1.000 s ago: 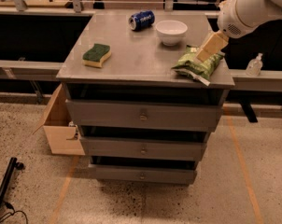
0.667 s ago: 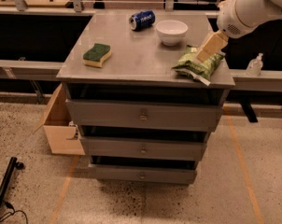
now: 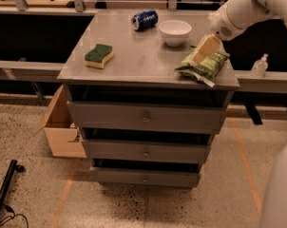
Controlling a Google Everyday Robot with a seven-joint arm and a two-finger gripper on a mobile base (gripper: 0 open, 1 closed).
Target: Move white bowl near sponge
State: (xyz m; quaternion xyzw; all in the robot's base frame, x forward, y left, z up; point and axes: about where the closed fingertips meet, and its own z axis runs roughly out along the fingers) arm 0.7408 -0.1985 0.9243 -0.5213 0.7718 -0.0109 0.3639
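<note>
The white bowl (image 3: 175,31) stands upright at the back of the grey cabinet top (image 3: 138,56), right of centre. The sponge (image 3: 99,55), green on top and yellow below, lies near the left front edge. My gripper (image 3: 203,51) hangs over the right side of the top, just above the green snack bag (image 3: 204,66), to the right of and in front of the bowl. It holds nothing that I can see.
A blue can (image 3: 144,20) lies on its side at the back, left of the bowl. The cabinet has three drawers (image 3: 146,118). A cardboard box (image 3: 62,132) stands on the floor at the left. A small bottle (image 3: 259,65) sits on the ledge at the right.
</note>
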